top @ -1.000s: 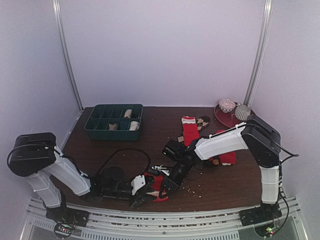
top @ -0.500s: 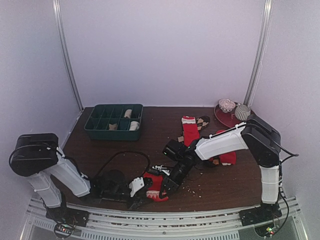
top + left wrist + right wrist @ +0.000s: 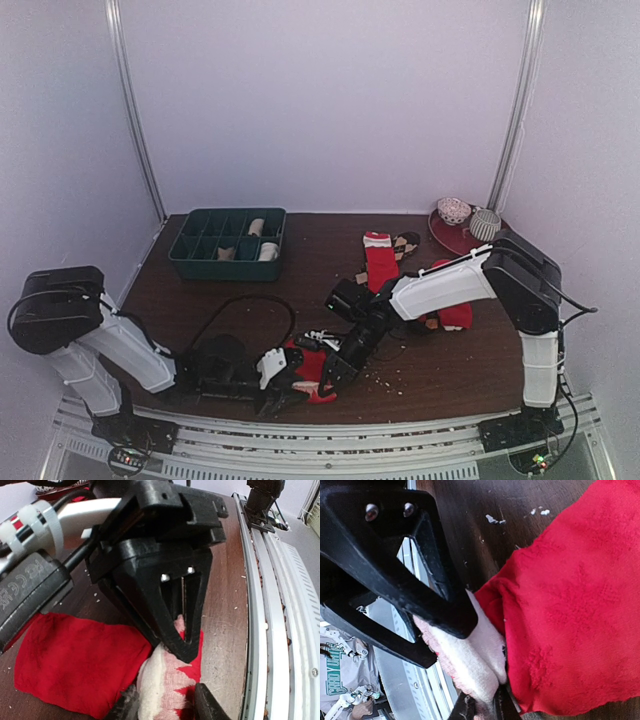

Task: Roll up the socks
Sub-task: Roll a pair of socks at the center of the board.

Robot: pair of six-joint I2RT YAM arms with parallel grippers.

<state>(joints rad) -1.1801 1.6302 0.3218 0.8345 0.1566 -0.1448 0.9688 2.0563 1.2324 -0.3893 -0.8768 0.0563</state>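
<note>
A red sock (image 3: 312, 366) with a cream end lies near the table's front edge, between both grippers. In the left wrist view the cream end (image 3: 160, 690) bulges between my left gripper's (image 3: 167, 707) two fingers. The right gripper (image 3: 184, 637) pinches the same end from the far side. In the right wrist view my right gripper (image 3: 485, 710) is shut on a fold of the cream end (image 3: 475, 665). The left gripper (image 3: 445, 645) clamps that end just above it. The sock's red body (image 3: 570, 605) spreads flat to the right. From above, the left gripper (image 3: 278, 378) and the right gripper (image 3: 333, 372) meet over the sock.
Another red sock (image 3: 380, 262) and a brown patterned one (image 3: 405, 243) lie mid-table. A third red one (image 3: 452, 316) sits under the right arm. The green tray (image 3: 190, 262) holds rolled socks at the back left. A red plate (image 3: 447, 238) stands back right. A black cable (image 3: 250, 305) loops by the left arm.
The left arm's upper part has shifted a little left and down. Both grippers stay at the sock's cream end, and the sock has hardly moved.
</note>
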